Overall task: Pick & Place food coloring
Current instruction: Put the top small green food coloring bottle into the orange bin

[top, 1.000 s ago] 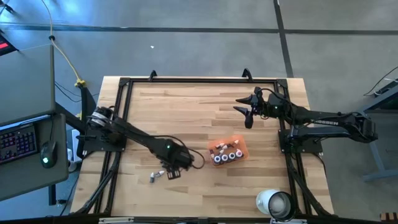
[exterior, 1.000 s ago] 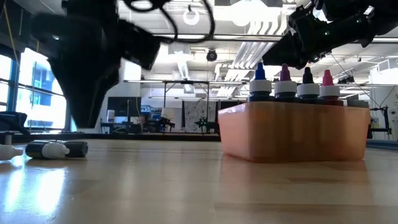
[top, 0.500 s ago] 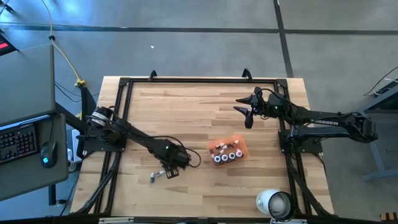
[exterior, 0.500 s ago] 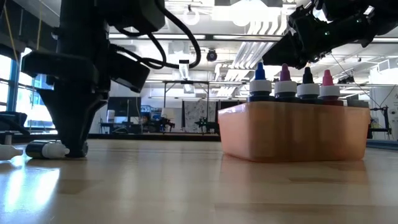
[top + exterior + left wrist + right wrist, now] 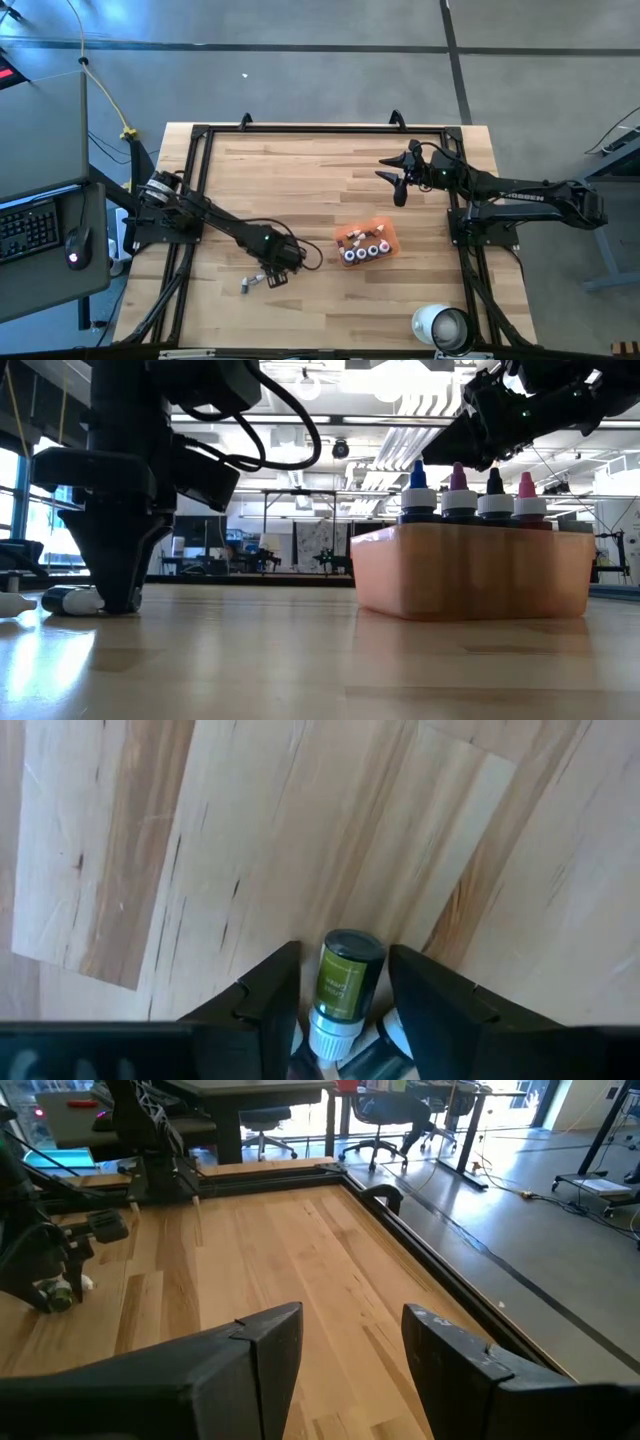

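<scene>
My left gripper is down at the table, open. Its fingers stand on either side of a small food coloring bottle with a dark green label and a white cap, lying on its side on the wood. A narrow gap shows on each side of it. A second lying bottle rests beside it, and another lies farther off. Several bottles stand upright in the orange tray. My right gripper hovers open above the table's far right part.
A big white round cup stands at the near right corner. A black frame runs around the table's edges. Bare wood lies between the tray and the far edge. A desk with keyboard and mouse stands left of the table.
My left gripper has come down to the table top and shifted slightly toward the lying bottle, so that its open fingers now straddle it. The bottles and the tray have kept their places.
</scene>
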Robot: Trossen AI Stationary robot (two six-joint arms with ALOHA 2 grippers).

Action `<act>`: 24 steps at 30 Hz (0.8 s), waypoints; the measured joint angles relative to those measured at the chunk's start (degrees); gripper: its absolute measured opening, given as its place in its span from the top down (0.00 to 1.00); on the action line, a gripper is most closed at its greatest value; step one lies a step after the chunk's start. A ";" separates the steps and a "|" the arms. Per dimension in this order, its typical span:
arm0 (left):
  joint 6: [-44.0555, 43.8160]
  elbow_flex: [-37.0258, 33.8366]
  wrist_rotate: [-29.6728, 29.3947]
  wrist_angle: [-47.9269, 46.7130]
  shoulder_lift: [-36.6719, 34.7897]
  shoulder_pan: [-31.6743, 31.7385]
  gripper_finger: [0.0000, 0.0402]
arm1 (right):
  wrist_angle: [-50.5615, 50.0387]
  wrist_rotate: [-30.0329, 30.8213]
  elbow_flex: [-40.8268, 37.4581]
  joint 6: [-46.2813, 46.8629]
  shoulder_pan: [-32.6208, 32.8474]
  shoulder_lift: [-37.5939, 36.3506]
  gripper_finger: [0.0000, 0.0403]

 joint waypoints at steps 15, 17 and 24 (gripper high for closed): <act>7.38 11.07 -4.60 8.24 0.35 3.11 0.84 | 0.37 0.00 -0.01 0.00 0.00 0.00 0.59; 11.38 13.96 -6.39 10.46 0.33 5.07 0.84 | 0.35 0.00 0.00 0.00 0.00 0.01 0.59; 27.71 18.29 -4.05 26.16 0.24 11.92 0.84 | 0.29 0.00 0.00 0.00 0.00 0.01 0.59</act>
